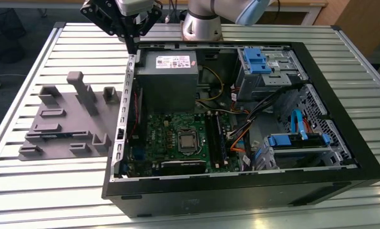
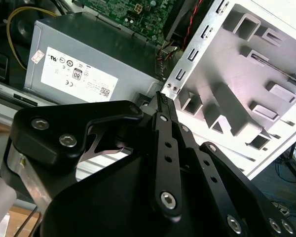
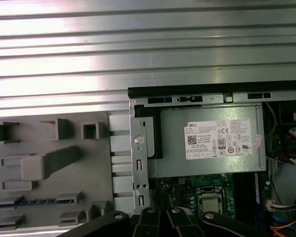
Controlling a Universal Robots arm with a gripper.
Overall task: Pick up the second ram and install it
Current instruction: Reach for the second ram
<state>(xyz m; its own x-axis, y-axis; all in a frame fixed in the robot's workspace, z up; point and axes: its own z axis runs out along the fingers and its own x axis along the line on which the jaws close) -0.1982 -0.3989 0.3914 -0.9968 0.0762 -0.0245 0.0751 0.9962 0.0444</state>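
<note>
One strip is the whole business here: the second ram (image 3: 32, 201) sits in a low slot of the gray holder (image 3: 89, 177). The holder rests on the slatted table (image 1: 50, 191) just beside the computer case (image 1: 241, 191), on the exterior view's left. The gripper (image 1: 133, 46) hangs high over the case's thin metal side wall (image 1: 127, 95), near the power supply (image 1: 167, 71) and well apart from the strip. Its fingers look pressed together with nothing between them (the second wrist view has the tips meeting), though a hairline gap cannot be ruled out. A clean pick, I judge, calls for the fingers spread just enough to straddle the thin board. They should descend straight along the slot and grip the flat faces near mid-length so the strip lifts level. The holder's upright posts (image 1: 81, 90) stand between gripper and slot, so an approach from above is safer than a sideways sweep. The case wall's edge is the other thing to clear. Inside the case, the memory slots (image 1: 215, 138) have cables (image 1: 241, 138) crowding one side, and room there is tight.
</note>
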